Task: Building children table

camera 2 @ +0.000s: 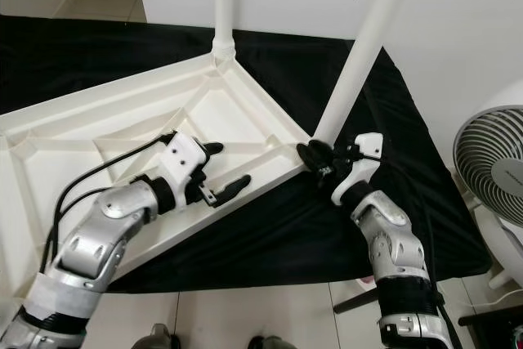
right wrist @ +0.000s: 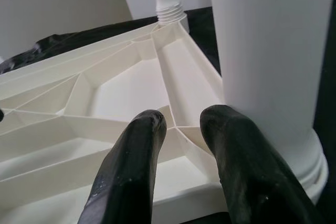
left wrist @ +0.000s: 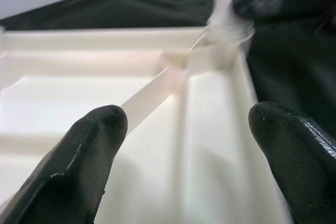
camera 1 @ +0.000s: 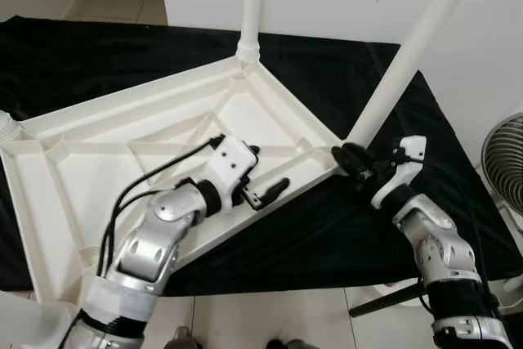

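Observation:
A white plastic table top [camera 1: 106, 132] lies upside down on a black cloth [camera 1: 82, 55], ribs facing up. One white leg [camera 1: 252, 6] stands upright in the far corner. A second leg [camera 1: 409, 46] rises slanted from the right corner. My left gripper [camera 1: 268, 169] hovers open over the ribbed underside near the front rim, with its fingers [left wrist: 89, 145] wide apart and holding nothing. At the base of the right leg [right wrist: 268, 51] is my right gripper [right wrist: 181, 116]. One finger [right wrist: 236, 150] rests against the leg and only a narrow gap separates the two.
A white floor fan [camera 2: 494, 161] stands at the right, close to my right arm. A white wall runs behind the table. Pale tile floor [camera 1: 270, 316] shows along the cloth's near edge. A ribbed white end [camera 1: 6, 124] pokes in at the far left corner.

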Available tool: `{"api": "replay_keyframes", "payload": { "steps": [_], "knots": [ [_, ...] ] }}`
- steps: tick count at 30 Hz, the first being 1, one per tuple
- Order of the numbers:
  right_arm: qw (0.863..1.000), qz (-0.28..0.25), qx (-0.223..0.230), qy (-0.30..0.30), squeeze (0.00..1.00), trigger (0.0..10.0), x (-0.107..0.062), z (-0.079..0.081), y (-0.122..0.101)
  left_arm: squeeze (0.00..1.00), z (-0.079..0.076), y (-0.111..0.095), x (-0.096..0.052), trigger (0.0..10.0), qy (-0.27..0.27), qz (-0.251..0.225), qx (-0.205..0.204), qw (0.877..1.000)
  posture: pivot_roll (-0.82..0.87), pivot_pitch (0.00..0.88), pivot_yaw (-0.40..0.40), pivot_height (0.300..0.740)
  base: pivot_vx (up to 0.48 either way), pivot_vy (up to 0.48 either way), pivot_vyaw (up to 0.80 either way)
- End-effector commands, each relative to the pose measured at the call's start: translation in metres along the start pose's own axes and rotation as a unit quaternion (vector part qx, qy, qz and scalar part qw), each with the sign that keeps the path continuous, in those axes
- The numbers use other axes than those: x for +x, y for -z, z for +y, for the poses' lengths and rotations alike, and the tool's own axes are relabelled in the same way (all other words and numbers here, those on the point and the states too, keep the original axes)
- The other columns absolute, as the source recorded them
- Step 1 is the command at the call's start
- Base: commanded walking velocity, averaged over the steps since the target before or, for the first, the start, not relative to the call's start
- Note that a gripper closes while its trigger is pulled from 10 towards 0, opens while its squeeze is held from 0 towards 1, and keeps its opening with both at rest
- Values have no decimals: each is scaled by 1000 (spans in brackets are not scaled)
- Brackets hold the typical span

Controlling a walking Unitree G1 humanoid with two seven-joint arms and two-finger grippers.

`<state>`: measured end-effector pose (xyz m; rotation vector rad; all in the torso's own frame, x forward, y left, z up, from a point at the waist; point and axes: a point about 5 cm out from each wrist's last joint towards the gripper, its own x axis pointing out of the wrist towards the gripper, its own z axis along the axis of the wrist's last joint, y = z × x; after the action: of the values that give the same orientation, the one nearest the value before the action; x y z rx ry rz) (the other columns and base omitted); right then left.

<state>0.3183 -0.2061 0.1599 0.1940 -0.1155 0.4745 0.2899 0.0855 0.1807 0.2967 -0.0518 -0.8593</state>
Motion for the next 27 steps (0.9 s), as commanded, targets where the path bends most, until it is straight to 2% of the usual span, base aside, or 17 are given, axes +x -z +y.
{"api": "replay_keyframes", "payload": {
  "steps": [1,2,3,5,6,9,11,12,14,17,24,25,26,27],
  "knots": [
    [998,-18,-8,51,0,10000,-6,-20,-7,0,13,7,-1,10000,-100,41,6,994,130,125,-51,740,0,0,0],
    [998,-26,-7,63,0,10000,-5,-24,-8,0,16,11,-1,10000,-111,62,14,992,130,125,-50,740,0,0,0],
    [998,-26,-7,63,0,10000,-5,-24,-8,0,16,11,-1,10000,-111,62,14,992,130,125,-50,740,0,0,0],
    [998,-38,-1,51,0,10000,-4,-16,-10,0,20,17,-2,10000,-122,95,20,988,130,126,-50,740,0,0,0],
    [998,-38,-1,51,0,10000,-4,-16,-10,0,20,17,-2,10000,-122,95,20,988,130,126,-50,740,0,0,0],
    [999,-48,18,10,0,10000,-4,5,-9,0,20,22,-3,10000,-119,114,25,986,127,127,-51,740,0,0,0],
    [999,-48,18,10,0,10000,-4,5,-9,0,20,22,-3,10000,-119,114,25,986,127,127,-51,740,0,0,0],
    [998,-59,31,-6,0,10000,-6,17,-10,0,19,25,-3,10000,-116,125,30,985,122,126,-49,740,0,0,0],
    [996,-72,43,-16,0,10000,-8,28,-12,0,18,28,-2,10000,-117,140,27,983,120,124,-47,740,0,0,0],
    [995,-86,56,-17,0,10000,-10,35,-16,0,20,28,-1,10000,-123,148,33,981,117,125,-46,740,0,0,0],
    [995,-86,56,-17,0,10000,-10,35,-16,0,20,28,-1,10000,-123,148,33,981,117,125,-46,740,0,0,0],
    [994,-90,60,-17,0,10000,-11,37,-17,0,21,28,-1,0,-125,151,35,980,114,124,-45,740,0,0,0],
    [994,-90,60,-17,0,10000,-11,37,-17,0,21,28,-1,0,-125,151,35,980,114,124,-45,740,0,0,0],
    [990,-111,81,-13,0,10000,-18,57,-22,0,27,35,4,0,-144,181,5,973,90,118,-29,740,0,0,0]
  ]
}}
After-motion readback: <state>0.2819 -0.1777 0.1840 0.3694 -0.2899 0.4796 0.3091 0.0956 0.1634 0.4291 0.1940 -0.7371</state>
